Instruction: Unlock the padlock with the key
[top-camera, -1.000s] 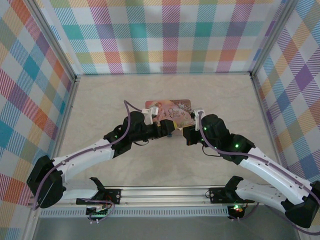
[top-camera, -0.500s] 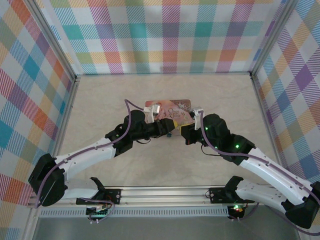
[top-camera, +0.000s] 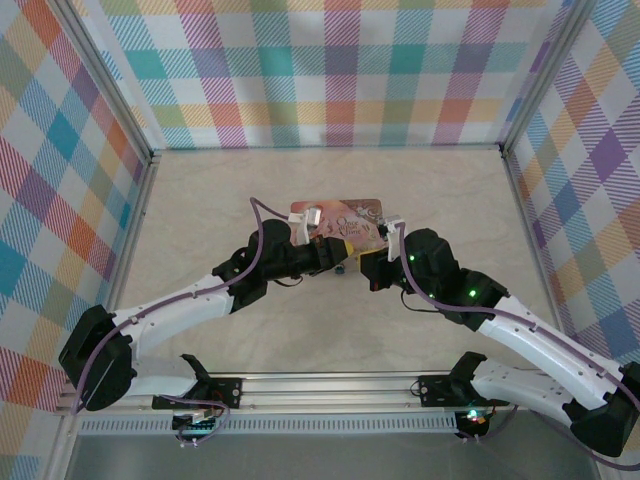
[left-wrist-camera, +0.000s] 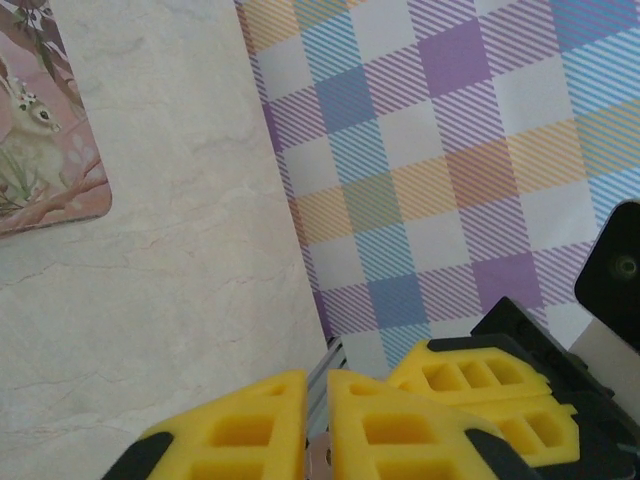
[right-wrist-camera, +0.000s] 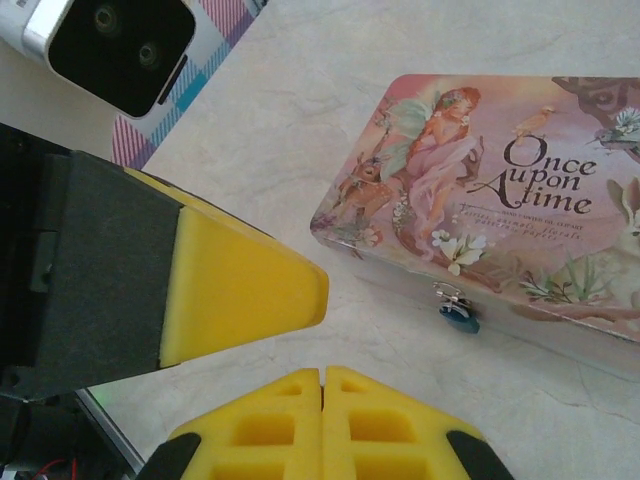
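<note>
**Grippers nose to nose at the tin, jaws still slightly open on the left**

From the top camera, both arms reach in over the table (top-camera: 230, 200). The left gripper (top-camera: 340, 258) and the right gripper (top-camera: 366, 262) meet tip to tip just in front of the pink tin (top-camera: 350, 212), at its near edge. From up here the jaws are too small to read.

In the left wrist view, the left gripper's yellow fingers (left-wrist-camera: 250, 435) are drawn almost together, with only a slit between them. Through that slit shows a thin silvery strip, the table's metal rail, far behind the tips. A yellow finger of the right gripper sits just beside them on the right. A corner of the pink tin shows at upper left, well apart, and the plaid wall (left-wrist-camera: 450, 150) rises beyond.

In the right wrist view, the right jaws are pressed flat, pad against pad, with nothing visible between them. The left gripper's yellow wedge hangs just up and left of them, with a sliver of table between. The padlock (right-wrist-camera: 458, 318), small and bluish, hangs from a silver clasp on the tin's front face. It is near both grippers but touches neither.
</note>
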